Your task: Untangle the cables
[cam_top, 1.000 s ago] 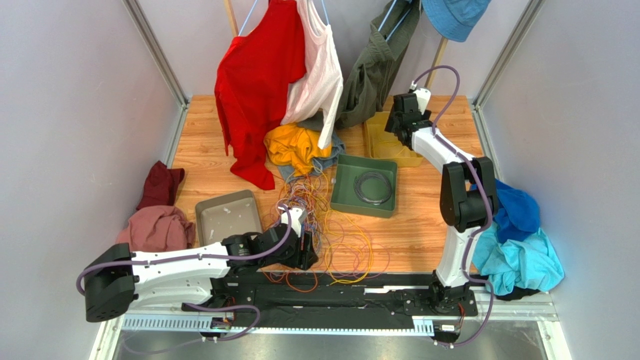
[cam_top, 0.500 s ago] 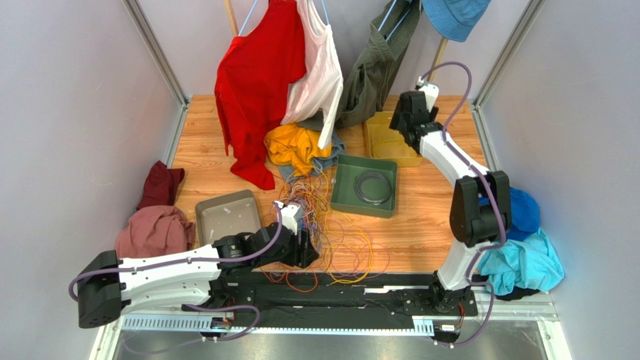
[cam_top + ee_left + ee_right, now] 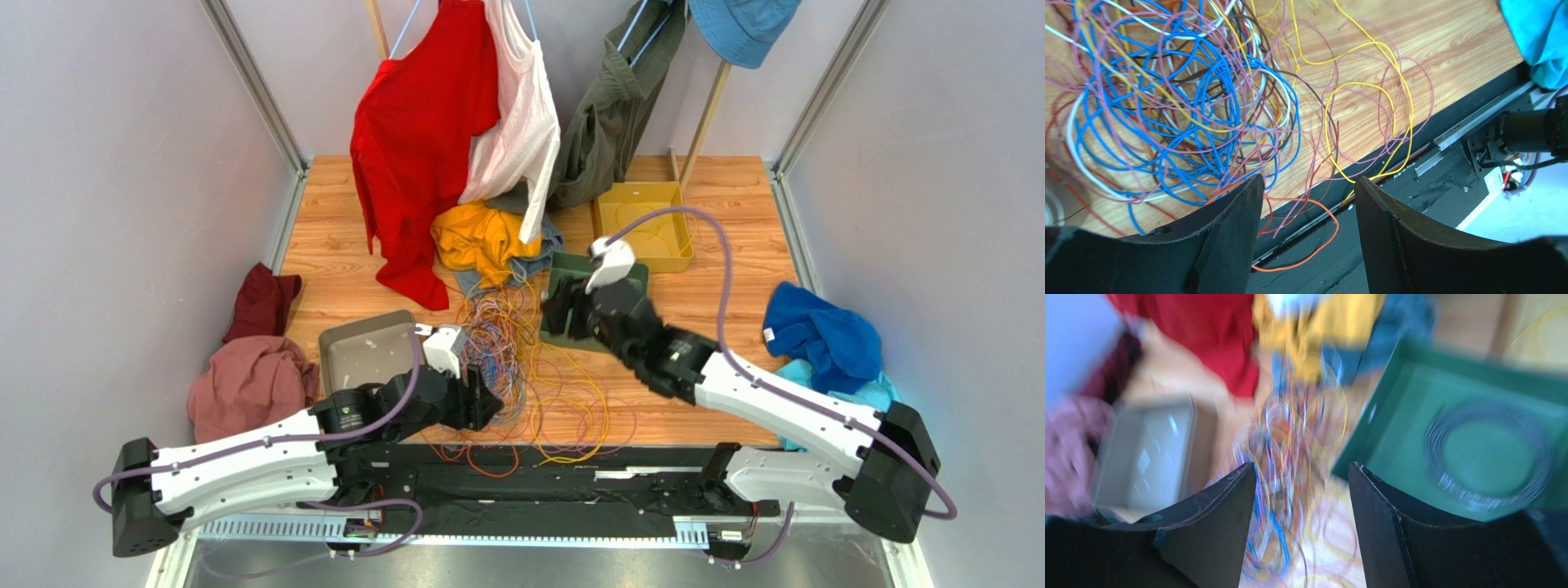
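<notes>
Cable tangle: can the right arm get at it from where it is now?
Probably yes. The right gripper hangs open at the green tray's left edge; its wrist view shows the cables straight ahead with nothing between.

Table (image 3: 331, 263): wood, pale grain, smooth satin finish.
Cables (image 3: 1186, 104): thin plastic sheathing, smooth, slightly glossy.
Fingers (image 3: 1229, 245): black plastic, matt, faintly grainy.
Grey tray (image 3: 368, 353): smooth with a sheen; plastic or metal, cannot tell.
Green tray (image 3: 1407, 422): matt, plastic-looking.
Red shirt (image 3: 423, 135): soft matt cloth.
Rail (image 3: 1475, 122): bare metal strip, dull shine.
</notes>
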